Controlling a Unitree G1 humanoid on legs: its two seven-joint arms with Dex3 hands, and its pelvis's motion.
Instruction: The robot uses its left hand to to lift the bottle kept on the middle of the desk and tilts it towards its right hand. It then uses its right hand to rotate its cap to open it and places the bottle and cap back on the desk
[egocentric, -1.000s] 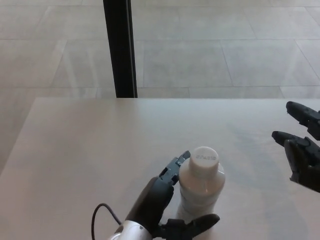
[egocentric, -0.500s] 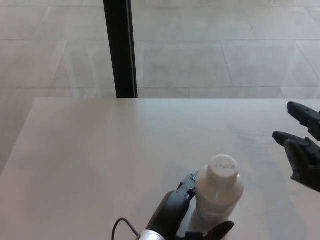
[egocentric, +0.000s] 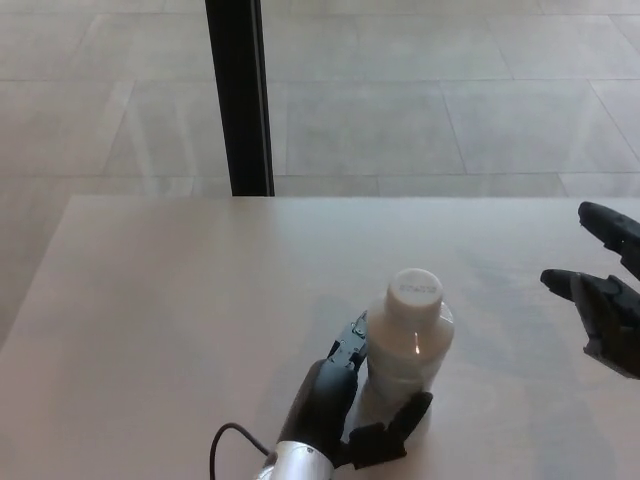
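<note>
The left robot hand (egocentric: 345, 415) is wrapped around the lower body of the white bottle (egocentric: 408, 340), fingers (egocentric: 352, 345) up its left side and the thumb curled across its near base, so the bottle stands roughly upright in that grip near the middle of the pale desk (egocentric: 180, 300). Its white cap (egocentric: 416, 290) sits on the neck, just above the left robot hand. Well off to the bottle's right, the right robot hand (egocentric: 605, 300) hangs at the desk's edge with its fingers spread, touching nothing

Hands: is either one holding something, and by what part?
The left hand holds the white bottle around its lower body. The right hand is open.
</note>
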